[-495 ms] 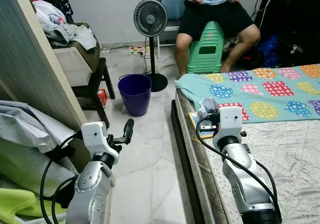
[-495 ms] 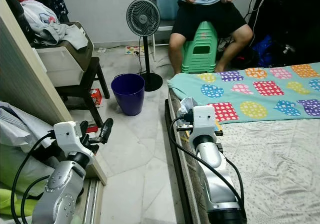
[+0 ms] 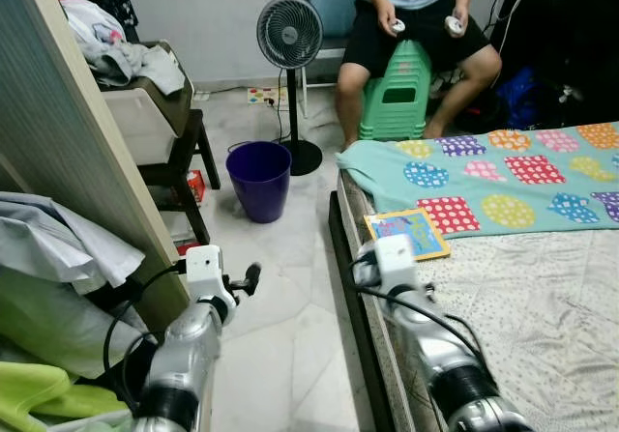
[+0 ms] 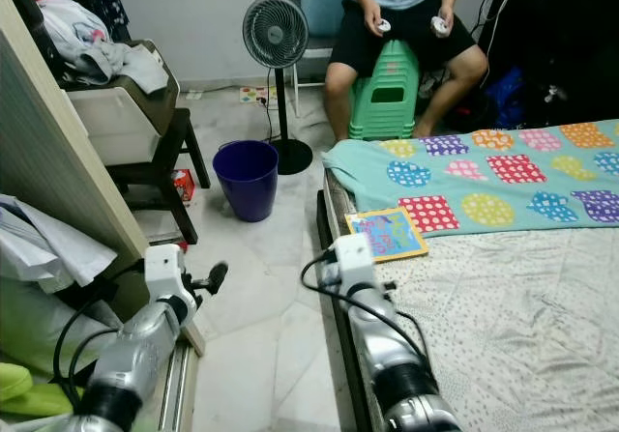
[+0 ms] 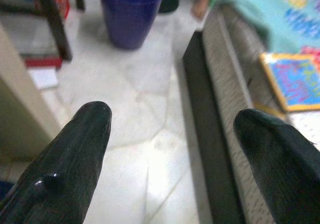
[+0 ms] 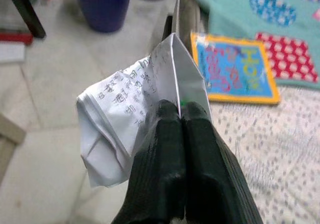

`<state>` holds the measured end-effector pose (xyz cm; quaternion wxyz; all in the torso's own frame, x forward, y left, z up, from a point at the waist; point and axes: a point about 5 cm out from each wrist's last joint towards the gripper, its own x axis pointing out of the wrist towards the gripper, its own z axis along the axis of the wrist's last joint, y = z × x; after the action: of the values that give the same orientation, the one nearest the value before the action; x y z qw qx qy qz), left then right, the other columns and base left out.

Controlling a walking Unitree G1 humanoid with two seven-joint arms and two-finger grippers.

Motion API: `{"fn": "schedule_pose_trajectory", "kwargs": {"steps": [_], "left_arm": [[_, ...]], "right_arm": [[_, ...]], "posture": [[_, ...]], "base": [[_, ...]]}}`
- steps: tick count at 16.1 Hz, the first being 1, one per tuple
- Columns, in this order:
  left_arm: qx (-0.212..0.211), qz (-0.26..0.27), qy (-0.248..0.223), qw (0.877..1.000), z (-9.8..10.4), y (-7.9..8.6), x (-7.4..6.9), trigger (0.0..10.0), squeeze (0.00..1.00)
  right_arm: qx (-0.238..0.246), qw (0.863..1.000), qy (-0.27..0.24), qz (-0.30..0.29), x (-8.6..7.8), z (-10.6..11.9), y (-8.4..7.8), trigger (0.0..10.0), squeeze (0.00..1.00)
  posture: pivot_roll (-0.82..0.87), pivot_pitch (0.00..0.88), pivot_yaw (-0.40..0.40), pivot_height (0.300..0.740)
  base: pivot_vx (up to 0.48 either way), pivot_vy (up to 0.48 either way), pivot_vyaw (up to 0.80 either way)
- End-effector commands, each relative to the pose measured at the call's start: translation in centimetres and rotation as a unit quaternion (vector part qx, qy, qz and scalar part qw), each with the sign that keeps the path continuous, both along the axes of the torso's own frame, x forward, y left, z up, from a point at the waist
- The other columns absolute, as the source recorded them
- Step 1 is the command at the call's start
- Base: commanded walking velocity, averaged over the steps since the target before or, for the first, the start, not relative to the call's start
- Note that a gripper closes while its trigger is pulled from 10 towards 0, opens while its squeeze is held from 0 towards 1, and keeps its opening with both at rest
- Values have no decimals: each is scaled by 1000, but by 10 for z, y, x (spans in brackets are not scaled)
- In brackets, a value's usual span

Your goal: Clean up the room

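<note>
My right fingers (image 6: 179,115) are pressed tight together on a crumpled white paper (image 6: 127,121) with small printed writing on it. I hold the paper over the edge of the bed (image 3: 542,297), above the dark bed frame (image 3: 353,292) and near the pale tiled floor (image 3: 280,287).

My left fingers (image 5: 172,134) are spread wide apart with nothing between them (just floor down below). That arm reaches out low over the floor, beside a tall wooden panel (image 3: 87,152).

A colorful picture book (image 3: 407,232) with a yellow edge lies flat on the bed, just in front of my right arm. Beyond it, a teal blanket (image 3: 503,176) with bright spotted patches covers the far part of the bed.

A purple bucket (image 3: 258,181) stands on the floor, well apart from my paper. A standing fan (image 3: 289,36) is right behind it. A dark stool (image 3: 184,161) with a box and clothes on top stands to the left of the bucket.

A person (image 3: 416,7) in black shorts sits at the far side of the room on a green plastic stool (image 3: 398,94), holding a small white thing in each hand.
</note>
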<state>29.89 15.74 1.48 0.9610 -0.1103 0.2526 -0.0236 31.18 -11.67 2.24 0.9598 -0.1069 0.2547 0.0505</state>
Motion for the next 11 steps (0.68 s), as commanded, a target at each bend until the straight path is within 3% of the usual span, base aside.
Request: {"fn": "schedule_pose_trajectory", "kwargs": {"steps": [1, 5, 9, 11], "left_arm": [[-9, 17, 49, 999, -14, 7, -4, 10000, 0], [-11, 68, 120, 990, -34, 19, -14, 10000, 0], [0, 29, 115, 993, -32, 7, -11, 10000, 0], [-8, 41, 120, 992, -33, 8, -11, 10000, 0]], "right_arm": [[-3, 1000, -2, 13, 6, 1, 8, 10000, 0], [-5, 998, 53, 14, -5, -19, 16, 10000, 0], [-14, 998, 66, 5, -7, -23, 9, 10000, 0], [-14, 998, 58, 8, -4, -21, 9, 10000, 0]], "posture": [[-126, 0, 2, 740], [-122, 0, -3, 740], [-121, 0, -6, 740], [-133, 0, -4, 740]], "base": [[0, 0, 0], [0, 0, 0], [0, 0, 0], [0, 0, 0]]}}
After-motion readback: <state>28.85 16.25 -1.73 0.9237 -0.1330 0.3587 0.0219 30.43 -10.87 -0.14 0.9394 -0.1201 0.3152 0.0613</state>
